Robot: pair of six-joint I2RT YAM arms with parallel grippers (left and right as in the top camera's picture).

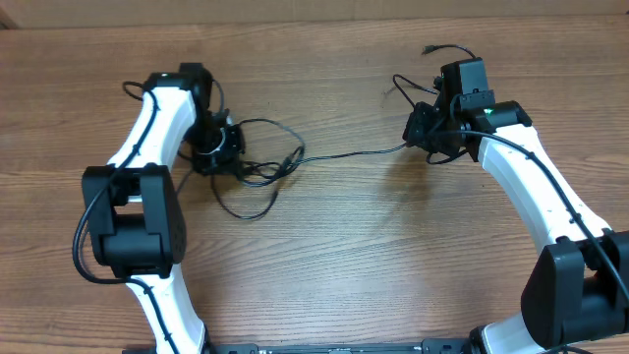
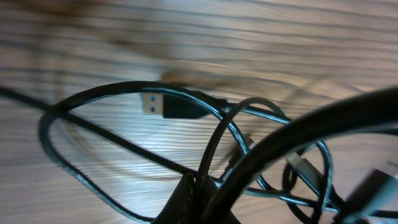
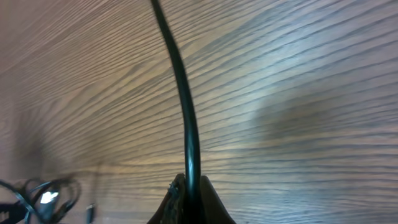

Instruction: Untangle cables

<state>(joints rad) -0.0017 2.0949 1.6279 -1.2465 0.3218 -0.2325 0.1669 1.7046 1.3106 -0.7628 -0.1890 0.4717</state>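
Several black cables [image 1: 257, 169] hang bunched just above the table [image 1: 373, 256], left of centre. The left fingers [image 2: 185, 202] pinch a loop there, beside a blue-tipped plug [image 2: 163, 104]. One strand [image 1: 349, 153] stretches across to the right fingers [image 3: 171, 205], which are clamped on it.

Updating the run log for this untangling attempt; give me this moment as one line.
left gripper: shut on cable bunch | right gripper: shut on cable strand, stretched straight toward bunch | USB plug: loose in loop
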